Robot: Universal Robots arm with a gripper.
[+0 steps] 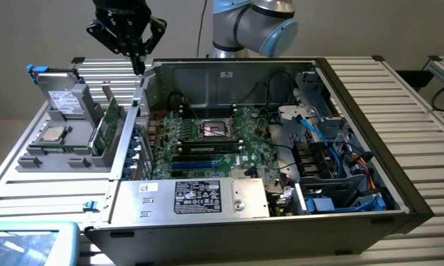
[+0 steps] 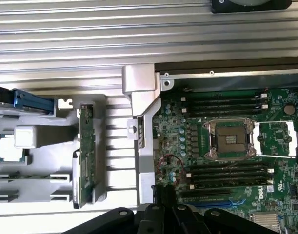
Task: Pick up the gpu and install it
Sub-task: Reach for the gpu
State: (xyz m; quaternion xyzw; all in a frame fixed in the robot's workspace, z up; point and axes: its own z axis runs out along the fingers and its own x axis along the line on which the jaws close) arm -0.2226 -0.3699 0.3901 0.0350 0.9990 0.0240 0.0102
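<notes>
The pincer [image 1: 138, 65] is being shown clenched, its two fingers pressed together with nothing being gripped between them. It is being held above the wall of the open computer case [image 1: 207, 83] on the exterior view's left, near the far corner. Whether that wall is being touched cannot be told. The gpu [image 1: 108, 123] is being stood upright on its edge in a slot of the grey holder [image 1: 30, 162], which is being set just beside the case on the exterior view's left. The card is being left apart from the pincer, below it. One gpu, one grey drive [image 1: 62, 95] with blue tabs and one processor chip [image 1: 54, 133] are being carried by that one holder. Inside the one case, one motherboard [image 1: 244, 122], one bare processor socket [image 1: 216, 130] and one power supply [image 1: 189, 197] are being counted.
</notes>
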